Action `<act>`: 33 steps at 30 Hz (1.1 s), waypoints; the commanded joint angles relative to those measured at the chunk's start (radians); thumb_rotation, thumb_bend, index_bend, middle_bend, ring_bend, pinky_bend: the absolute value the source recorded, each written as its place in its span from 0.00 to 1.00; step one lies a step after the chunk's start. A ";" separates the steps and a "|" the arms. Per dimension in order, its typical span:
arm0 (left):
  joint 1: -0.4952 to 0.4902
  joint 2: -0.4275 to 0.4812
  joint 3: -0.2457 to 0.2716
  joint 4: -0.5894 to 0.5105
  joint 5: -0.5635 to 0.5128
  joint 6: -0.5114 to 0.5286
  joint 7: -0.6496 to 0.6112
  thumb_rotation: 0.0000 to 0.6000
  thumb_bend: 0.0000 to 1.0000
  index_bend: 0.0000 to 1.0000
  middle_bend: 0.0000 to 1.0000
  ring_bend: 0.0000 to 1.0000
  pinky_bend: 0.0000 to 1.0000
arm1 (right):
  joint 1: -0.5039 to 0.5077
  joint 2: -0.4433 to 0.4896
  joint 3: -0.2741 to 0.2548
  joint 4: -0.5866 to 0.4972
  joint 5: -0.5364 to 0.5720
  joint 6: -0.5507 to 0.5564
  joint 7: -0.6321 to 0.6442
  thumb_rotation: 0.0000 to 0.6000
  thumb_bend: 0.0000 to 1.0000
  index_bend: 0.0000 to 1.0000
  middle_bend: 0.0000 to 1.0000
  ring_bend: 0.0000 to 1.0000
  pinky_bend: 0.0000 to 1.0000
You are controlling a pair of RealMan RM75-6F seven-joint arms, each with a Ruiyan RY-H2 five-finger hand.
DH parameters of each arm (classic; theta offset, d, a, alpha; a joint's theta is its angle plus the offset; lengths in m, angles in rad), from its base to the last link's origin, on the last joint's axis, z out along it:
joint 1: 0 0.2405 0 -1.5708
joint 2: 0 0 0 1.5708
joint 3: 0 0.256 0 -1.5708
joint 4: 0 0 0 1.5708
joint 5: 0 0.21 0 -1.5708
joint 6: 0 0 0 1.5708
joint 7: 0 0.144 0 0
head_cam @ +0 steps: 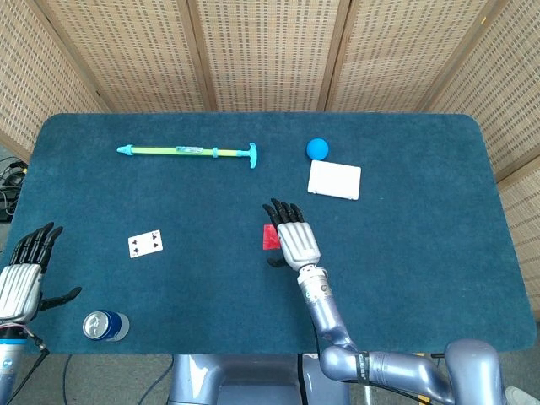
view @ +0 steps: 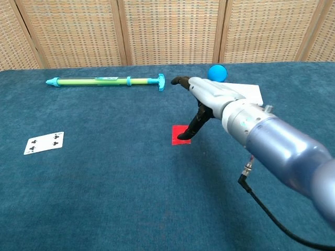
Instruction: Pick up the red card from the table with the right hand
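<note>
The red card (head_cam: pixel 270 237) (view: pixel 178 133) lies flat on the blue table, near its middle. My right hand (head_cam: pixel 292 240) (view: pixel 207 99) hovers over the card's right side with its fingers spread and nothing in them. In the chest view its thumb tip (view: pixel 185 137) hangs over the card's lower middle; whether it touches I cannot tell. The hand hides part of the card in both views. My left hand (head_cam: pixel 24 276) is open at the table's front left edge, far from the card.
A playing card (head_cam: pixel 145 244) lies face up at the left. A soda can (head_cam: pixel 104 325) stands at the front left corner. A green and blue pump (head_cam: pixel 189 152), a blue ball (head_cam: pixel 317 148) and a white box (head_cam: pixel 334 180) lie toward the back.
</note>
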 commanded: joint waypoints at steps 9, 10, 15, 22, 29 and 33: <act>-0.005 -0.005 -0.007 0.010 -0.017 -0.009 0.003 1.00 0.12 0.00 0.00 0.00 0.04 | 0.045 -0.080 0.011 0.136 0.028 -0.017 0.017 1.00 0.27 0.08 0.00 0.00 0.00; -0.005 -0.006 -0.007 0.012 -0.019 -0.011 0.003 1.00 0.12 0.00 0.00 0.00 0.04 | 0.049 -0.085 0.012 0.149 0.029 -0.020 0.019 1.00 0.27 0.08 0.00 0.00 0.00; -0.008 -0.009 -0.007 0.017 -0.026 -0.019 0.003 1.00 0.12 0.00 0.00 0.00 0.04 | 0.066 -0.108 0.017 0.206 0.043 -0.043 0.023 1.00 0.27 0.08 0.00 0.00 0.00; -0.014 -0.015 -0.010 0.026 -0.040 -0.034 0.004 1.00 0.12 0.00 0.00 0.00 0.04 | 0.091 -0.137 0.022 0.285 0.050 -0.073 0.031 1.00 0.27 0.08 0.00 0.00 0.00; -0.018 -0.021 -0.013 0.035 -0.052 -0.043 0.007 1.00 0.12 0.00 0.00 0.00 0.04 | 0.115 -0.165 0.026 0.372 0.052 -0.106 0.043 1.00 0.27 0.08 0.00 0.00 0.00; -0.020 -0.024 -0.013 0.038 -0.057 -0.050 0.008 1.00 0.12 0.00 0.00 0.00 0.04 | 0.122 -0.172 0.028 0.401 0.053 -0.120 0.048 1.00 0.27 0.08 0.00 0.00 0.00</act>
